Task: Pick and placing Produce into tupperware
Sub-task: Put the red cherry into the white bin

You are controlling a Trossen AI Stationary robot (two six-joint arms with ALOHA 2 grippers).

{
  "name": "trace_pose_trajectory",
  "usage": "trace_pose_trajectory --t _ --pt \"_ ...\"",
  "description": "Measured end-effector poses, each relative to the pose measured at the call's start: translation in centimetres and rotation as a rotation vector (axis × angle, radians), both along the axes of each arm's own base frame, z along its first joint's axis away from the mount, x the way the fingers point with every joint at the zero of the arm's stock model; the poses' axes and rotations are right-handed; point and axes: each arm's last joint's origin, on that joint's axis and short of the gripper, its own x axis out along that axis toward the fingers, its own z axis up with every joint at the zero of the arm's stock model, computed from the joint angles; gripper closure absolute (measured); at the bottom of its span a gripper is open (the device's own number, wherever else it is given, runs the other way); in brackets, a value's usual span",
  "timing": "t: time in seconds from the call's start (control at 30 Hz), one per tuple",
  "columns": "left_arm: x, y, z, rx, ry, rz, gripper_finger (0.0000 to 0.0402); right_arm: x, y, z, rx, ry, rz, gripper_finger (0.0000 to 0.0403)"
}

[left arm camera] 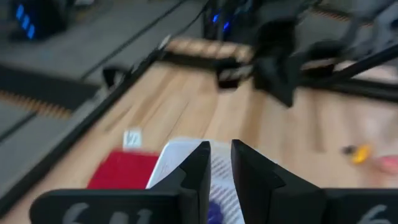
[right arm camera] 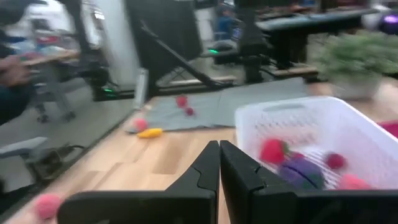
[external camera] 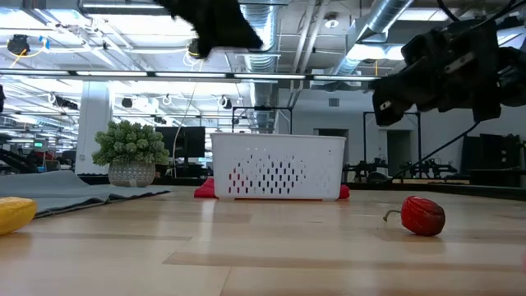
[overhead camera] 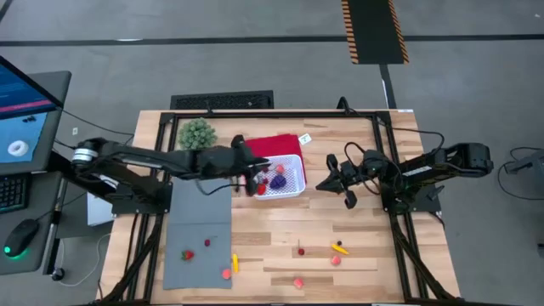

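The white latticed tupperware (overhead camera: 285, 177) (external camera: 278, 167) stands on a red cloth (overhead camera: 274, 144) at the table's middle. Inside it lie red, pink and one purple toy produce (right arm camera: 301, 171). More produce is scattered on the grey mat (overhead camera: 188, 254) and on the wood (overhead camera: 301, 251) (external camera: 423, 215). My left gripper (overhead camera: 255, 180) (left arm camera: 221, 155) hovers over the tupperware's left edge, its fingers a narrow gap apart with nothing between them. My right gripper (overhead camera: 325, 184) (right arm camera: 219, 152) hangs shut above the table, just right of the tupperware.
A green bushy plant in a pot (overhead camera: 196, 133) (external camera: 131, 152) stands at the far left of the table. The grey mat (overhead camera: 200, 242) covers the near left part. A yellow piece (overhead camera: 339, 248) and pink pieces (overhead camera: 298, 282) lie on the near wood. A black frame (overhead camera: 387, 161) runs along the table's sides.
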Motion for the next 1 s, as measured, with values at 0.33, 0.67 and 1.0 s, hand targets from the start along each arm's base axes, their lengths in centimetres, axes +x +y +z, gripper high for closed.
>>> trace_pose_trajectory --t 0.33,0.67,1.0 --pt "-5.1 -4.7 4.0 0.128 -0.076 -0.233 0.0346 -0.6 -0.5 1.3 0.042 -0.097 0.196 0.0367" --pt "-12.1 -5.9 1.7 0.115 -0.335 -0.336 0.0346 -0.5 -0.2 1.4 0.036 -0.104 0.216 0.0367" --pt "-16.2 -5.7 -2.5 0.044 -0.491 -0.465 0.0346 -0.3 -0.3 1.7 0.129 -0.074 0.189 0.0367"
